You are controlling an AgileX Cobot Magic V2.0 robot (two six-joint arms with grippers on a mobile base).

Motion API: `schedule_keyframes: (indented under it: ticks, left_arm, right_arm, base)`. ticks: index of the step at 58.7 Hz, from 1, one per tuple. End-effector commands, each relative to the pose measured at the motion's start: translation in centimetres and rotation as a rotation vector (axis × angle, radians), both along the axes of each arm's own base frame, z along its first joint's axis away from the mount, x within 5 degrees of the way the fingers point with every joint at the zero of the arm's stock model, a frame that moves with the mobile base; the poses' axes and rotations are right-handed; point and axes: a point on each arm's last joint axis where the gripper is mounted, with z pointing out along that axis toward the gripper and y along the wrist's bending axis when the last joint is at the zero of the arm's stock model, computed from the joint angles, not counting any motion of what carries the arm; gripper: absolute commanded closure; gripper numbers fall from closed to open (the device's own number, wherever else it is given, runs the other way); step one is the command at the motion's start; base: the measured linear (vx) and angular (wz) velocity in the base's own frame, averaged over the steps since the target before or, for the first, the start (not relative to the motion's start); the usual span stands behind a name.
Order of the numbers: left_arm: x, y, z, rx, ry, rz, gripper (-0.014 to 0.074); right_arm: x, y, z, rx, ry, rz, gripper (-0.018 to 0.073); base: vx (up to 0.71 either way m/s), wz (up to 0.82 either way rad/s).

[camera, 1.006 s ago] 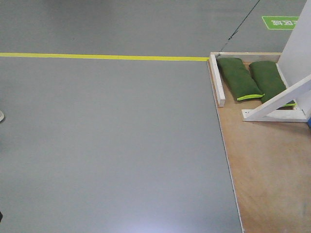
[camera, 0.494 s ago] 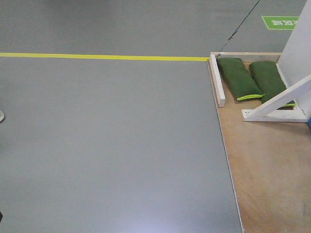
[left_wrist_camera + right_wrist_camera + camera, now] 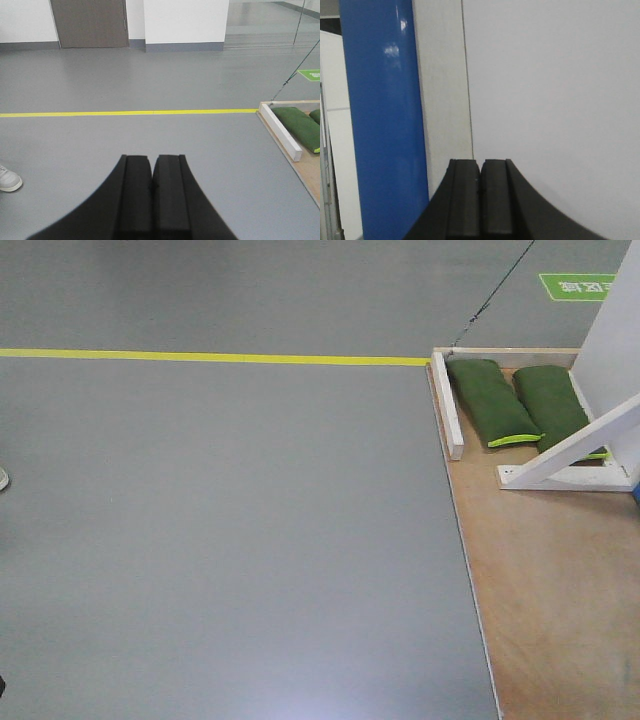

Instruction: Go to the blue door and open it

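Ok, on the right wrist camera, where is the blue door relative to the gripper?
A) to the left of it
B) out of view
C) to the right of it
A: the blue door fills the left side of the right wrist view, while the shut right gripper sits at lower centre, in front of the white panel.

blue door [image 3: 385, 125]: glossy, smooth, white highlights on it.
frame post [image 3: 442, 100] beside it: white paint, matt, faint vertical streaks.
wall panel [image 3: 555, 100]: flat matt white.
floor [image 3: 200, 540]: smooth grey coating, low sheen, soft glare patch at the bottom edge.
platform [image 3: 550, 590]: bare plywood, matt, grain visible.
braces [image 3: 570, 450]: white-painted wood.
2 green bags [image 3: 490, 400]: matt cloth, brighter green trim.
left tool [image 3: 152, 159], right tool [image 3: 480, 162]: matt black, plastic or rubber, can't tell which.
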Motion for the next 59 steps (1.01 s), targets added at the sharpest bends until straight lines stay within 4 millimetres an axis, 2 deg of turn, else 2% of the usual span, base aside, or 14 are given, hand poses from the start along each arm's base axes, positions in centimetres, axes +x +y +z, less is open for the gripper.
schedule_keyframes:
  ticks: [1,21,35,48,59]
  left_arm:
    - [-0.1,-0.1,1.7,-0.007,-0.115,-0.011,0.0524]
    - [-0.1,-0.1,1.7,-0.007,-0.115,-0.011,0.0524]
    - [-0.1,-0.1,1.7,-0.007,-0.115,-0.011,0.0524]
    - [-0.1,-0.1,1.7,-0.007,-0.115,-0.011,0.0524]
    - [-0.1,-0.1,1.7,-0.007,-0.115,-0.011,0.0524]
  right_arm:
    - [0.3,2.6,6.1,-0.207,0.038,-0.012,0.0547]
    - [0.2,1.4,5.1,-0.219,0.032,-0.010,0.0547]
    - [1.7,0.9,4.5,-0.226,-0.131,0.053,0.0547]
    - [4.0,0.6,4.4,-0.214,-0.210,0.117,0.0547]
    - [4.3,0.9,4.9,-0.221,-0.314,0.148,0.0547]
  base:
    - [0.00,0.00]
    - [0.00,0.00]
    - [0.00,0.00]
    - [0.00,0.00]
    - [0.00,0.00]
